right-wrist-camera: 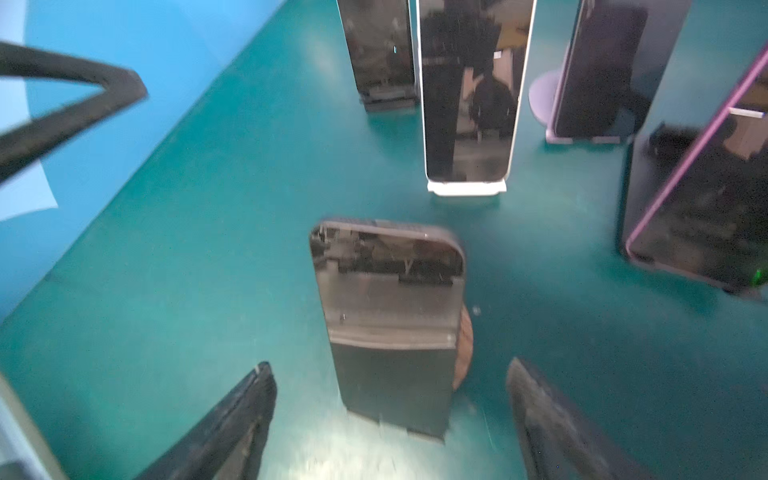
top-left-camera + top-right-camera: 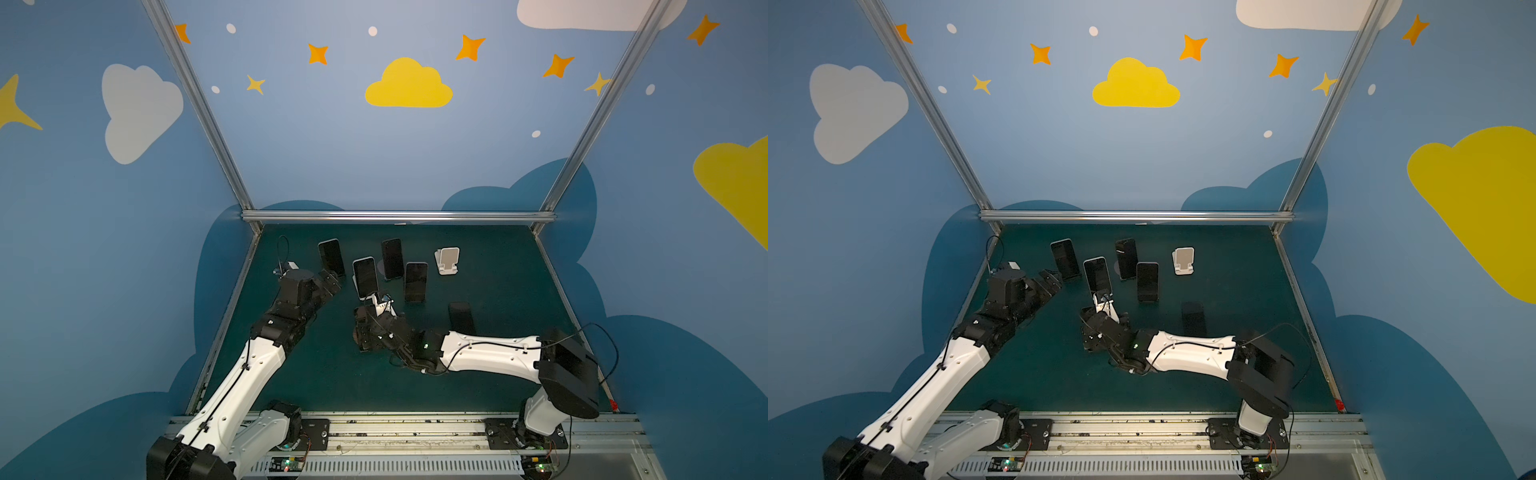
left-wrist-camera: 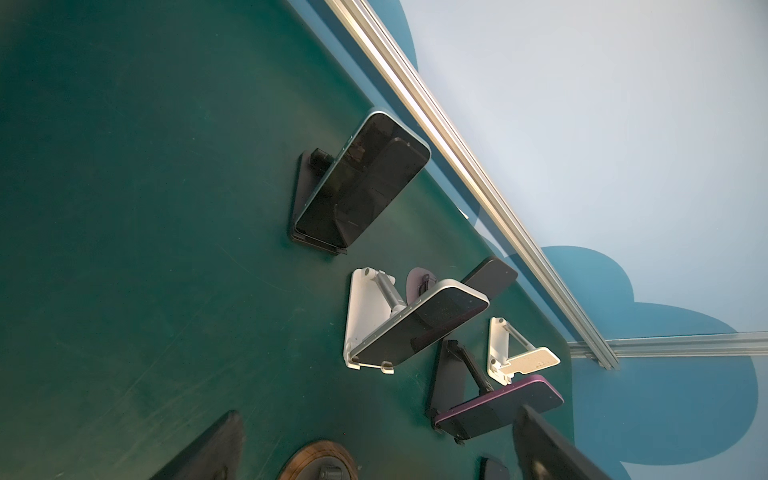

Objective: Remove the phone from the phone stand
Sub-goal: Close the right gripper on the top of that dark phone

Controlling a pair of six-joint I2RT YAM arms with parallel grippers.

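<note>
The right pincer [image 1: 390, 368] stands wide apart. Its two dark fingers [image 1: 232, 424] flank an upright dark phone [image 1: 386, 316], with green mat showing in both gaps, so it grasps nothing. The phone leans back against a round wooden stand [image 1: 464, 353]. The picture is smeared there, so I cannot tell whether its lower edge sits in the stand or on the mat. In both top views this spot is hidden under the right wrist, near the middle of the green mat [image 2: 332, 382].

The left pincer [image 3: 380, 412] is spread fully and empty. It is over the mat just beside a blue-edged phone [image 3: 361, 178] on a black stand, close to the mat's left aluminium rail [image 2: 226, 320].

Just beyond the dark phone stands a silver phone [image 1: 469, 91] on a white stand. A purple-edged phone [image 1: 698, 199] is near, off to one side. An empty white stand [image 2: 448, 261] sits farther back. The near edge of the mat, toward the arm bases, is bare, and so is the strip along its right rail.
</note>
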